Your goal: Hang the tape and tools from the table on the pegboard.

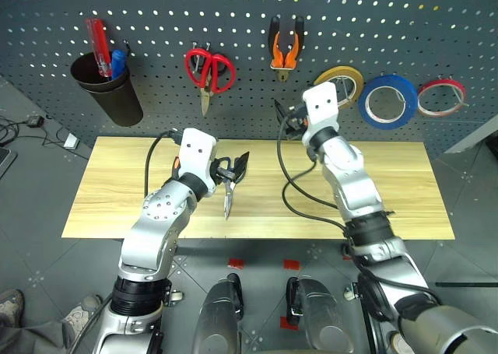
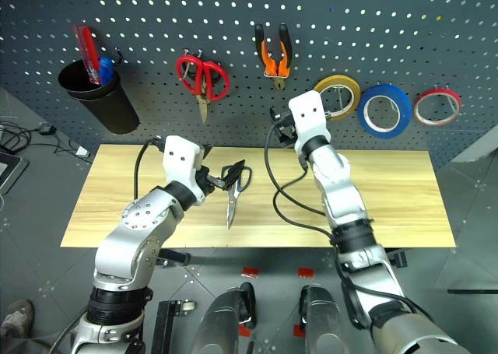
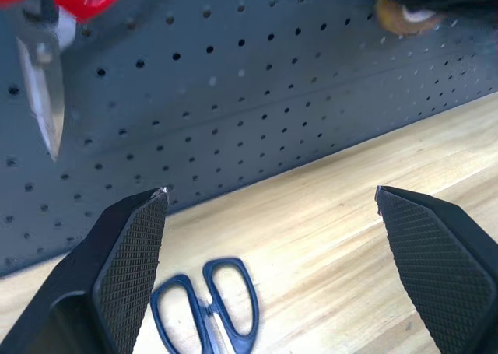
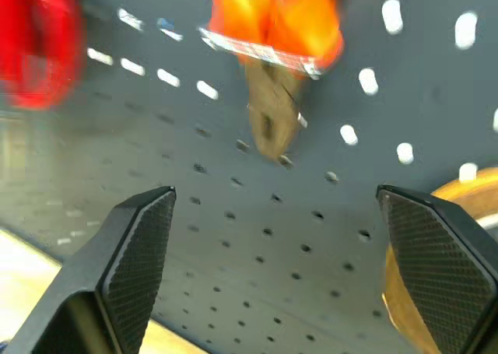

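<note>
the dark-handled scissors (image 2: pixel 232 189) lie at table (image 1: pixel 389 183) centre. the left gripper (image 3: pixel 272 276), fingers spread, hovers above them; it should drop squarely over what seem the handle loops. the right gripper (image 4: pixel 288 276), spread, faces the hung pliers (image 1: pixel 285 49).

- In the left wrist view, the dark-handled steel scissors (image 3: pixel 208 307) lying on the light wood-grain table (image 3: pixel 342 237) are running off the picture's edge, blades unseen.
- In the right wrist view, the orange-and-black-handled pliers (image 4: pixel 272 66) are showing blurred, handles cut off.
- The yellow tape ring (image 4: pixel 424 268) is showing partly.
</note>
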